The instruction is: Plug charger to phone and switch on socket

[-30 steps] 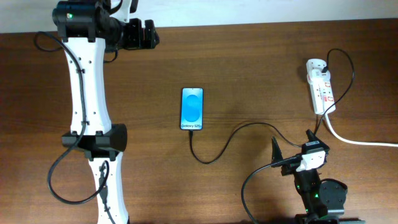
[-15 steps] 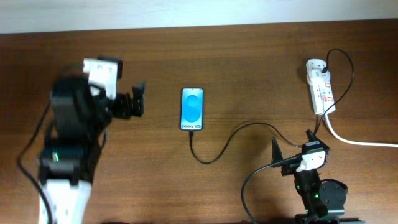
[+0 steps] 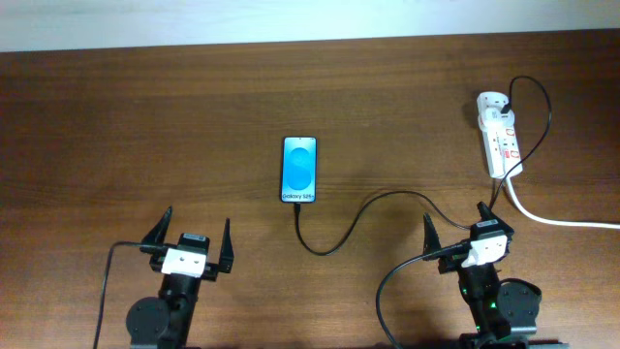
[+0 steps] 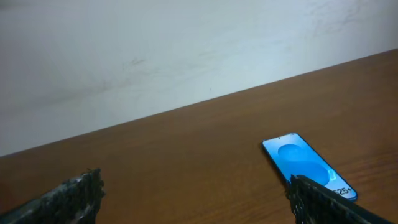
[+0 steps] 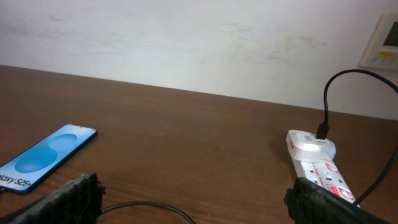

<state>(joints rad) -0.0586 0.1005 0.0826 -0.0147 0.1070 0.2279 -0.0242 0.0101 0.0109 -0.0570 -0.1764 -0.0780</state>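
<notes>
Well beyond the left gripper (image 3: 198, 219) and right gripper (image 3: 453, 213) (both wide open, empty) lies the phone (image 3: 299, 169).

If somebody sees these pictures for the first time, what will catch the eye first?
The phone, its screen bright blue, lies flat in the middle of the dark wooden table. A thin black charger cable curls from its near edge toward the white power strip at the far right. The left claw and the right claw rest open at the table's near edge, holding nothing.
</notes>
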